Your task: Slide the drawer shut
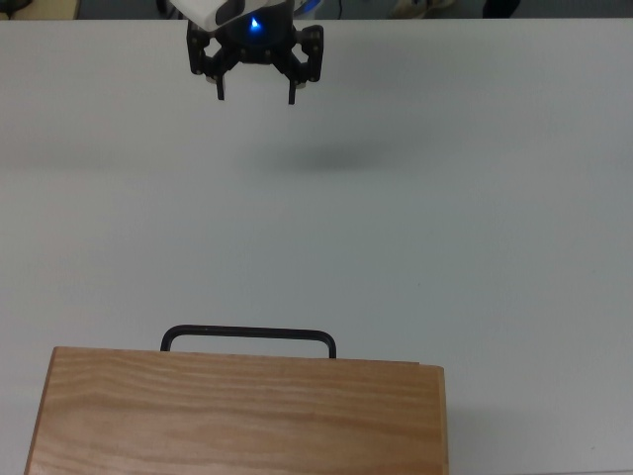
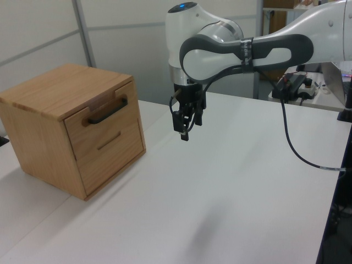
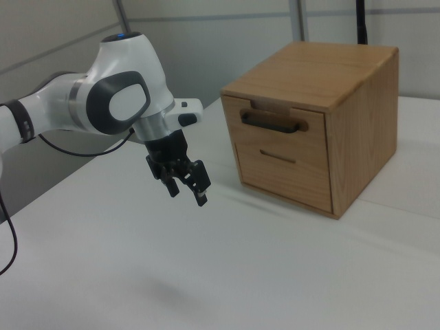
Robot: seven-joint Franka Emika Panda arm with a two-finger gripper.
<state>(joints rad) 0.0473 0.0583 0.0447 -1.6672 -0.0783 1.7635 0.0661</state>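
In the top view we see the black two-finger claw (image 1: pixel 255 94) hanging with its fingers spread apart and empty, well away from the light wooden drawer with its thin black metal bar handle (image 1: pixel 247 336), which juts past the flat-topped wooden cabinet (image 1: pixel 237 416) at the bottom edge. In the left view the drawer (image 2: pixel 102 122) sits almost flush in the upper slot, on the white surface (image 2: pixel 220 198). In the right view the handle (image 3: pixel 273 123) faces the claw (image 3: pixel 187 184). We judge the drawer light, rigid and free-sliding; a push on the flat front panel beside the handle should do, with no grip needed.
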